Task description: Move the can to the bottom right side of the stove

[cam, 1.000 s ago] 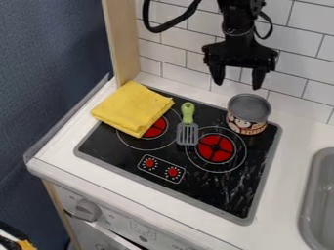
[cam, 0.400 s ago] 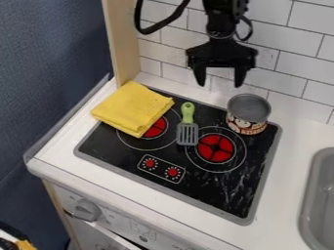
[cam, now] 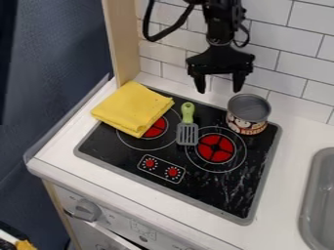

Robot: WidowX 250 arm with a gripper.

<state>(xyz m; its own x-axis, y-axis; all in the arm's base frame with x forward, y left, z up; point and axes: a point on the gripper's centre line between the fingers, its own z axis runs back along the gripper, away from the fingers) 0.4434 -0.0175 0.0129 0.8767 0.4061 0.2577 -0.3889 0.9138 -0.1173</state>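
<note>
The black gripper (cam: 219, 92) hangs open above the back edge of the stove, its two fingers spread with nothing between them. Below and to the right of it stands the can (cam: 248, 114), upright on the back right corner of the stove (cam: 225, 197). The can has a grey top and a label with red, white and dark print. Gripper and can are apart. At the stove's front right, the black surface carries only light streaks.
A yellow folded cloth (cam: 132, 108) covers part of the left burner. The spatula (cam: 188, 128) with a green handle lies between the burners. A tiled wall (cam: 300, 61) rises behind, a wooden post (cam: 120, 41) stands back left, and a grey sink (cam: 318, 195) is at right.
The gripper has moved left from its place near the can, then slightly lower in the view. Can, cloth and spatula have stayed put. A dark shape has appeared at the upper left edge.
</note>
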